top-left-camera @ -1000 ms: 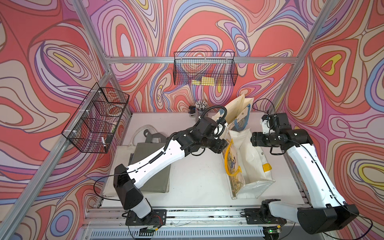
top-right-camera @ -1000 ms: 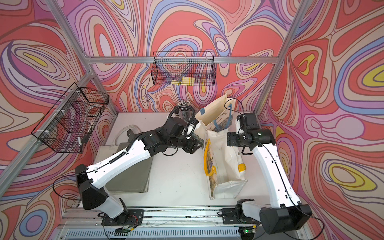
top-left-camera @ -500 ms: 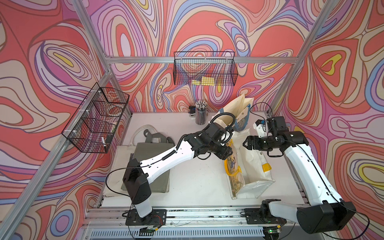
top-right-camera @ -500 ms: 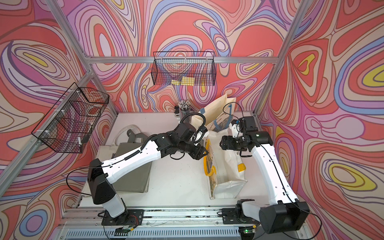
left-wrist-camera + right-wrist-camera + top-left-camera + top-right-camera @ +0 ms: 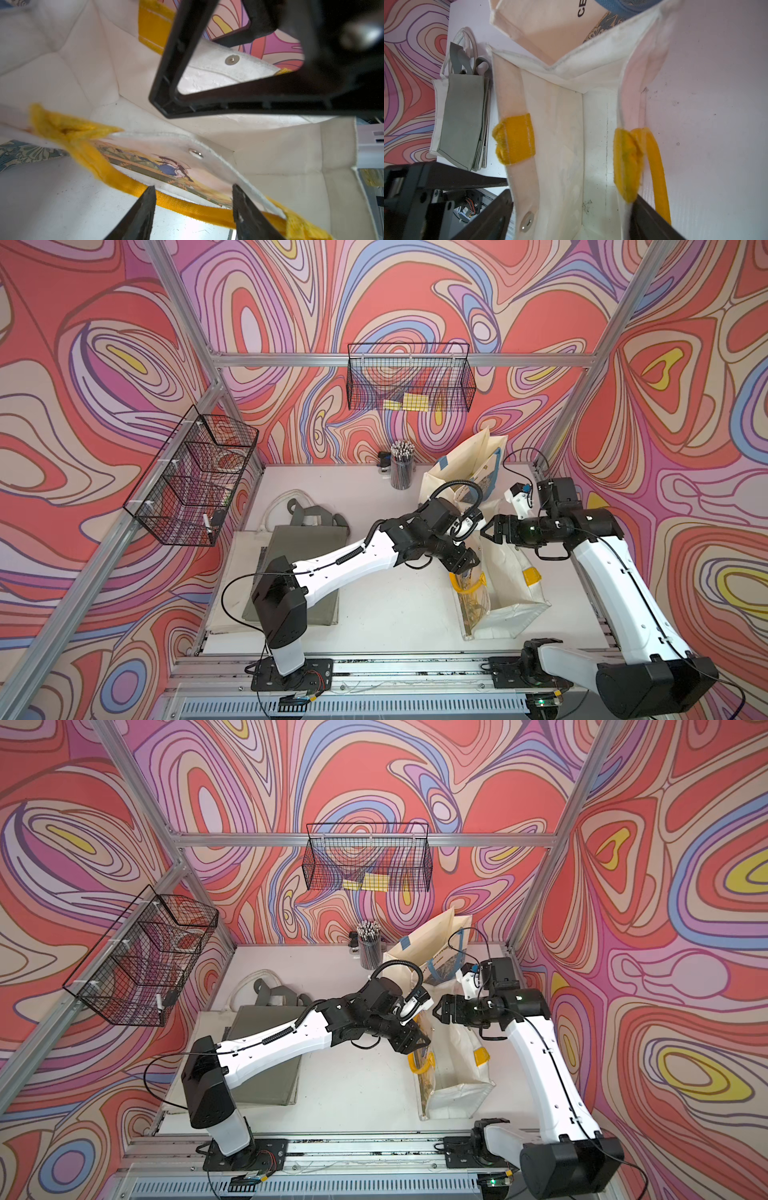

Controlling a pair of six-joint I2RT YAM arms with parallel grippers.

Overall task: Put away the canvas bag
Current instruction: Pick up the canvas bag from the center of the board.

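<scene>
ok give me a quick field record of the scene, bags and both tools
target: cream canvas bag, mouth open, right arm's side of the table
left tool: open, jaws astride a yellow handle
right tool: open, at the bag's mouth
behind: blue-handled bag, standing
left side: grey bag flat on a white bag
back: pencil cup
walls: back basket, side basket

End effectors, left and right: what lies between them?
Left wrist view: nothing separates the left end effector from the right end effector; the canvas bag, mouth open, is below them.
</scene>
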